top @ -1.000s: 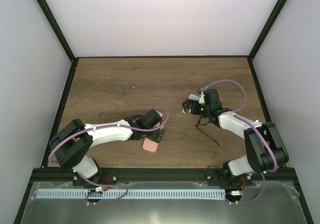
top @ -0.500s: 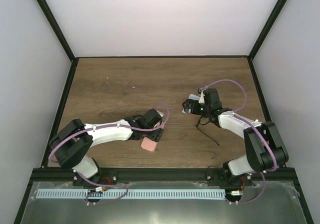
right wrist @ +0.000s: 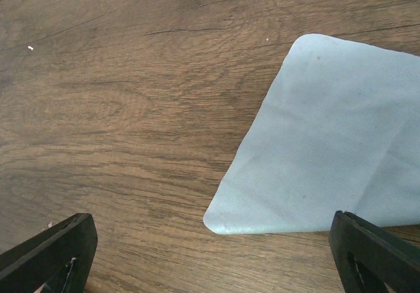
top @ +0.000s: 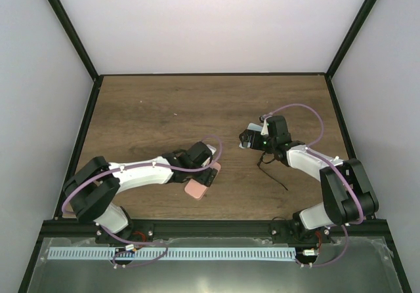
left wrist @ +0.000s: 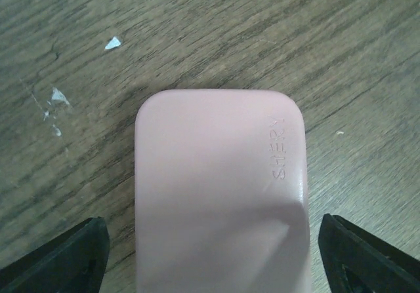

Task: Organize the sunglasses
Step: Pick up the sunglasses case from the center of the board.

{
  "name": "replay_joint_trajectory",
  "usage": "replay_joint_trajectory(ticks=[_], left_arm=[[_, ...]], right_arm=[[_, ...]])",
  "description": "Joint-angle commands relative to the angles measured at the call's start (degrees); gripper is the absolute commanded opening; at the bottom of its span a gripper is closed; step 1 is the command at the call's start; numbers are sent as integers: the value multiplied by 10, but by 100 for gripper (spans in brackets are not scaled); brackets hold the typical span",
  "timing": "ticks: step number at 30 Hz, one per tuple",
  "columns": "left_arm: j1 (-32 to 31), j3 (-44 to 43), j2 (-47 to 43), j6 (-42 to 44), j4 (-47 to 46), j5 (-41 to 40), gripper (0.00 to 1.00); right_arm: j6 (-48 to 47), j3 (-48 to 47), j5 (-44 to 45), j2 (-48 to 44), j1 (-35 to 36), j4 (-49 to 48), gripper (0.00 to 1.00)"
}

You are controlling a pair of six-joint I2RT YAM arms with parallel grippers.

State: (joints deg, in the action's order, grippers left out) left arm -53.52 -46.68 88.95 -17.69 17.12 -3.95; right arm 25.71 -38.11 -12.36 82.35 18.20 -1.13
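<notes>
Sunglasses [top: 264,165]: lying on the table [top: 151,109] behind the right fingers [right wrist: 46,253], toward that arm's base and close by its forearm; well apart from the left fingers [left wrist: 65,257]; not seen in either wrist view; not gripped by anything.
Sunglasses, make: a thin black frame with slim temple arms, seen only as fine dark lines from above; lens detail too small to tell.
Progress: judged early; the sunglasses are seen loose on the table and not inside anything; what is left, by this judgement, is to have them picked up, stowed and the things set in order.
Right fingers: spread wide and holding nothing; both tips seen at the lower corners of the wrist view.
Cloth [right wrist: 328,149]: lying flat ahead of the right fingers and nearer the one at the right edge of the wrist view, one rounded corner turned toward them; light blue, soft, fine-woven and matte, with a faint crease.
Left fingers: spread wide, one on each side of the pink case [left wrist: 220,195]; no contact is shown.
Pink case: lying lengthwise between the left fingers, its rounded end pointing away from them; smooth, matte, oblong; raised lettering along one edge; no opening is seen.
Table: dark wood grain with a few white flecks.
</notes>
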Motion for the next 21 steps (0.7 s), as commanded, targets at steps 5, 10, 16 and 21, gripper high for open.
replay_joint_trajectory(ticks=[5, 10, 16, 21], left_arm=[[-2, -2, 12, 3, 3, -1, 100], [-1, -3, 13, 7, 3, 4, 100], [-2, -6, 25, 12, 2, 21, 100], [-3, -8, 30, 14, 4, 18, 100]], right_arm=[[-2, -19, -2, 7, 1, 18, 100], [-2, -18, -2, 8, 1, 19, 100], [-3, -19, -3, 8, 1, 18, 100], [-3, -18, -4, 6, 1, 18, 100]])
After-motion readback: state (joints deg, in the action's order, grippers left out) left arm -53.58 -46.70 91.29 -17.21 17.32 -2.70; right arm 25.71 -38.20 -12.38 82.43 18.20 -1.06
